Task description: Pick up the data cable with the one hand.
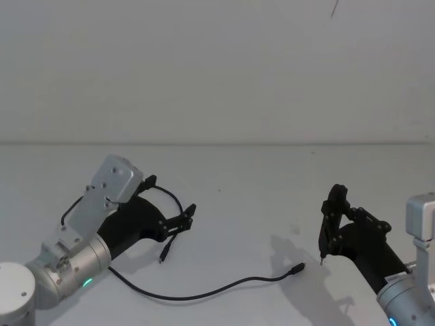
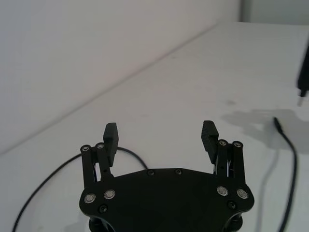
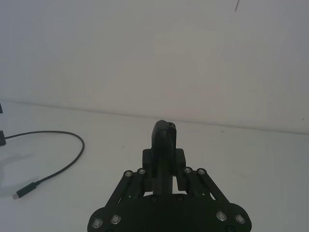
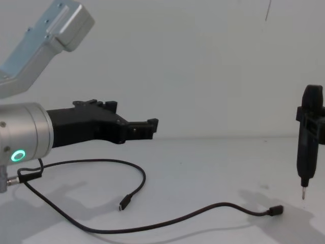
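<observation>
Head view: the left claw [image 1: 182,221] hangs fingers spread over the left part of the white surface [image 1: 258,183]. The data cable [image 1: 183,297] lies flat there, running from under that arm along the near edge to a plug near the middle. The right claw [image 1: 332,224], toward the right edge, is pressed together on a slim black tool [image 1: 336,197]. Left wrist view: the fingers [image 2: 111,135] stand wide apart, with cable [image 2: 293,154] strands off to each side and one showing between them, by the left finger. Right wrist view: the right claw [image 3: 164,162] pinches the tool [image 3: 163,133], and the cable [image 3: 81,145] curls off to the left of it. Chest view: the left claw [image 4: 150,126] hovers clear above the cable [image 4: 144,179] loop. Likely risks: the thin, limp cable hugs the surface, so closing too high would catch nothing and going too low would scrape. The strand under the arm could also snag or drag.
</observation>
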